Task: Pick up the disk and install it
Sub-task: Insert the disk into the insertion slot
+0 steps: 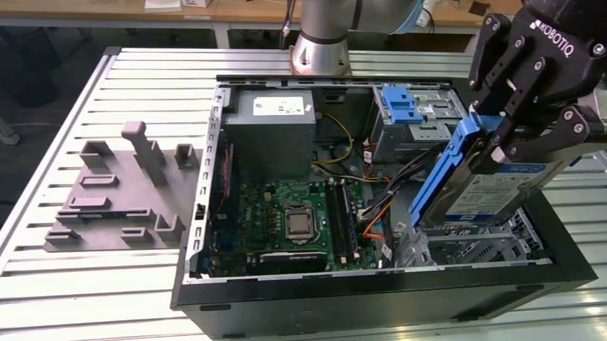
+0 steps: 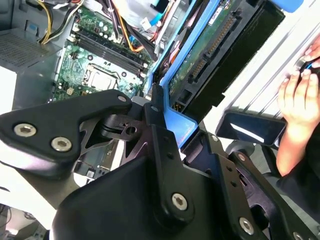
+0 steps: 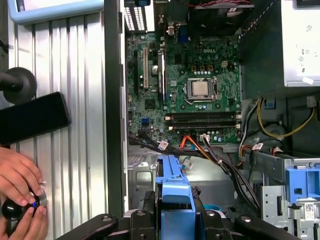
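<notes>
Here, gripper (image 1: 527,142) clamped on the disk (image 1: 488,195), held tilted in its blue carrier frame (image 1: 438,170) over the silver drive cage (image 1: 474,245), at the exterior view's right of the open computer case (image 1: 379,302)

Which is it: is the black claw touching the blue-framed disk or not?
Touching. The exterior view shows the gripper clamped on the blue frame of the disk, with no gap between them.

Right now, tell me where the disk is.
The disk hangs tilted on the exterior view's right, held by the gripper above the drive cage of the open computer case.
</notes>
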Robot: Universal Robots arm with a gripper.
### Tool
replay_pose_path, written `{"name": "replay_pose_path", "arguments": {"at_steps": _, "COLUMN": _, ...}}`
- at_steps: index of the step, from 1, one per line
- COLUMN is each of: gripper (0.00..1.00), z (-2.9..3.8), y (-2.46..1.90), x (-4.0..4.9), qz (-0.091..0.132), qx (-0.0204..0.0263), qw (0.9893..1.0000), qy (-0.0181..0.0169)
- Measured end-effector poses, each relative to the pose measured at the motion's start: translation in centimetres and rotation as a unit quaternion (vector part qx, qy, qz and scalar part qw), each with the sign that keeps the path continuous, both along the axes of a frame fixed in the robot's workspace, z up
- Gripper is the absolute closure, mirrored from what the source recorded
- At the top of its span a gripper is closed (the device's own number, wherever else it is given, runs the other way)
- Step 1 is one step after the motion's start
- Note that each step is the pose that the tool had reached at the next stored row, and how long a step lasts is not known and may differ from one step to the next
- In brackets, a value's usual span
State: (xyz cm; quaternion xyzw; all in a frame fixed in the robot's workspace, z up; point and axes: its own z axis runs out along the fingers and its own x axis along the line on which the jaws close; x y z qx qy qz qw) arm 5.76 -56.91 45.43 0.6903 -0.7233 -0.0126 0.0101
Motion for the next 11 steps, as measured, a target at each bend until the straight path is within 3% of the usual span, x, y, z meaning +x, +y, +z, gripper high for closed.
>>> {"name": "replay_pose_path", "arguments": {"at_steps": 11, "gripper": 0.64, "z": -0.71, "y": -0.01, "x": 1.83, "qz": 0.007, "qx": -0.0001, "qw": 1.0, "qy": 0.0001}}
